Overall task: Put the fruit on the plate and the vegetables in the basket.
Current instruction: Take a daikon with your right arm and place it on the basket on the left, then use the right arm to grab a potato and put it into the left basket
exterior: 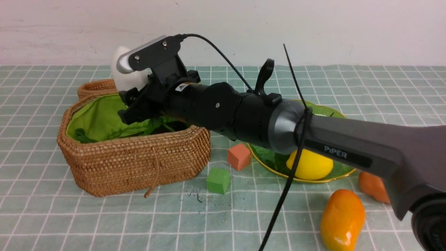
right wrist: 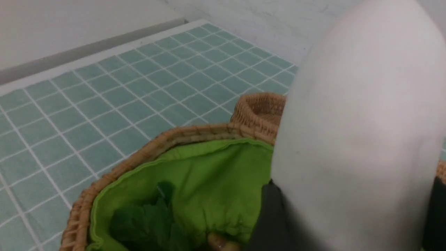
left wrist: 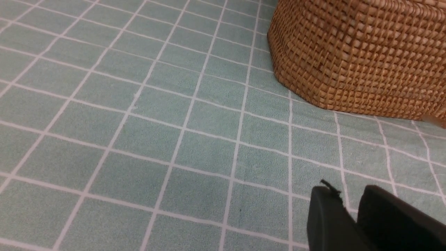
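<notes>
The right end effector (right wrist: 352,212), on a grey arm (exterior: 366,146) lettered "PiPER", clamps the smooth white radish (right wrist: 359,115) above the green-lined brown woven wicker basket (exterior: 139,160). The left end effector (left wrist: 350,209) hangs, fingers slightly apart, over the tabletop (left wrist: 174,139).

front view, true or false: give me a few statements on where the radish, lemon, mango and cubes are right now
1. The right jaws hold the white radish above the basket. True.
2. The lemon lies inside the basket. False: it sits on the plate.
3. The mango is on the plate. False: it lies on the tablecloth, nearer the camera than the plate.
4. The orange cube and the green cube sit on the tablecloth between the basket and the plate. True.
</notes>
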You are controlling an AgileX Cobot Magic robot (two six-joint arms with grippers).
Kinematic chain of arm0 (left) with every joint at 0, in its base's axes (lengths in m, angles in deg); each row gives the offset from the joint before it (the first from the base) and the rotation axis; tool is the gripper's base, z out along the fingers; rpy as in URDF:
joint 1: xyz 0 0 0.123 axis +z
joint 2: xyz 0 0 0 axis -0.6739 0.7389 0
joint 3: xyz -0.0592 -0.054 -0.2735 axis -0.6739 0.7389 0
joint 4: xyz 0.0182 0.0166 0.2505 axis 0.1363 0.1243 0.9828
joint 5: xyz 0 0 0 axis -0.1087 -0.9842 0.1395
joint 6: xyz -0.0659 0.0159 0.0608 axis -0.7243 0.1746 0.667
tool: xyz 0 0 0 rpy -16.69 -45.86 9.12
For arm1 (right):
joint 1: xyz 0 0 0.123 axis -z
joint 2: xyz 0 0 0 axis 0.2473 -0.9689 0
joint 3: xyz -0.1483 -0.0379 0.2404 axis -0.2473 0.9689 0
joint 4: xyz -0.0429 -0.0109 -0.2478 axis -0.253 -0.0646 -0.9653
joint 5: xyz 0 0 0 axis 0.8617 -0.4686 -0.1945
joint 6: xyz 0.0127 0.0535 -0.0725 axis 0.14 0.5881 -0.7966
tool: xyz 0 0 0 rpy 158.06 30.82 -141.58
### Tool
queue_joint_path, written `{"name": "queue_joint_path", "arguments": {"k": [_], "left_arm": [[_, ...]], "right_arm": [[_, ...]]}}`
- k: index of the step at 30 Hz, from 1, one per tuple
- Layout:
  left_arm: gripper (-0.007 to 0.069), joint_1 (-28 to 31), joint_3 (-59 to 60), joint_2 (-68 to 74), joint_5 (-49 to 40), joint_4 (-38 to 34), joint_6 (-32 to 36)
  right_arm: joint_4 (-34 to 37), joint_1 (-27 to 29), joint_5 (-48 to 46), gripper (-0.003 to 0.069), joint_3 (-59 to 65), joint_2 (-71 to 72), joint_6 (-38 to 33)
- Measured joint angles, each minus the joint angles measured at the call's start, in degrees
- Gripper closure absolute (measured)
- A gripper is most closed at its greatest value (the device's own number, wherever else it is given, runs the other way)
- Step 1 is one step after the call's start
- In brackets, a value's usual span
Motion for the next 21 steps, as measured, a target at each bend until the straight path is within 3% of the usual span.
{"name": "queue_joint_path", "arguments": {"k": [3, 6, 8, 10, 12, 16, 21], "left_arm": [[0.0483, 0.0, 0.0, 0.0, 0.0, 0.0, 0.0], [0.048, 0.0, 0.0, 0.0, 0.0, 0.0, 0.0], [0.0478, 0.0, 0.0, 0.0, 0.0, 0.0, 0.0], [0.0477, 0.0, 0.0, 0.0, 0.0, 0.0, 0.0], [0.0477, 0.0, 0.0, 0.0, 0.0, 0.0, 0.0], [0.0475, 0.0, 0.0, 0.0, 0.0, 0.0, 0.0], [0.0474, 0.0, 0.0, 0.0, 0.0, 0.0, 0.0]], "right_arm": [[0.0, 0.0, -1.4, 0.0084, 0.0, 1.5, -0.3], [-0.9, 0.3, -11.1, -0.0006, 0.0, 6.1, -3.2], [-2.0, 0.5, -17.8, -0.0018, 0.0, 8.3, -3.8], [-6.3, 1.1, -30.8, -0.0017, 0.0, 13.6, -2.4], [-9.5, 1.4, -35.6, -0.0011, -0.1, 16.0, -0.3], [-28.0, 6.3, -54.9, 0.0028, -0.1, 24.4, 15.7], [-46.9, 16.5, -67.9, 0.0069, 2.0, 31.0, 29.1]]}}
